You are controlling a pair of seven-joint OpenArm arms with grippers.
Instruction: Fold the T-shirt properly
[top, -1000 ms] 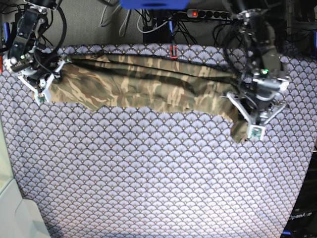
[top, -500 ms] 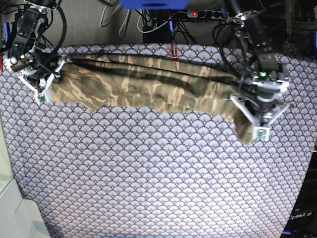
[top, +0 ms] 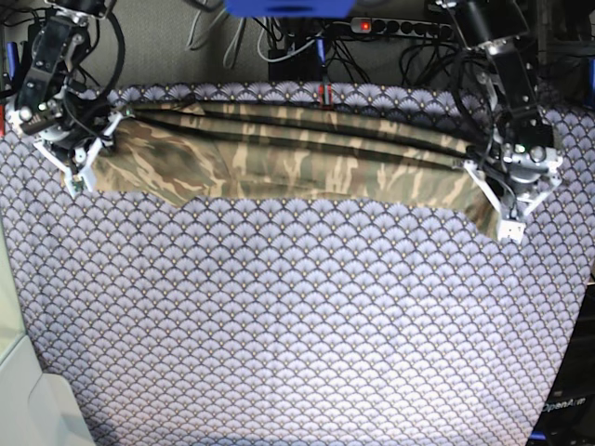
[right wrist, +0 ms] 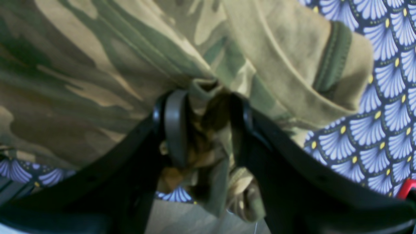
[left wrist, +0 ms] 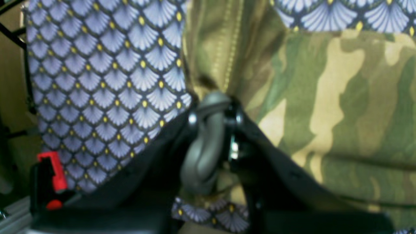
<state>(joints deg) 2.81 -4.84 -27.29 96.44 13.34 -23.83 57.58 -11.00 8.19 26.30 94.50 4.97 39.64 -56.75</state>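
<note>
The T-shirt (top: 288,158) lies stretched in a long, narrow band across the far part of the desk (top: 297,325), which is covered by a purple-grey fan-scale cloth. The shirt runs from the left pincer (top: 507,218) at the base view's right to the right pincer (top: 79,172) at its left, with long folds along its length.

In the left wrist view the left pincer (left wrist: 213,107) is clamped on the shirt's edge (left wrist: 292,97); its grey pad (left wrist: 203,152) presses against the opposite black finger with only thin fabric between, near a stitched hem. The view is blurred, so how much cloth is caught is hard to say.

In the right wrist view the right pincer (right wrist: 203,107) grips a thick bunch of the shirt (right wrist: 81,71), its fingers (right wrist: 174,123) standing partly apart around the wad. A hemmed fold, perhaps a sleeve, lies just beside it over the fan-scale cloth (right wrist: 383,123).
</note>
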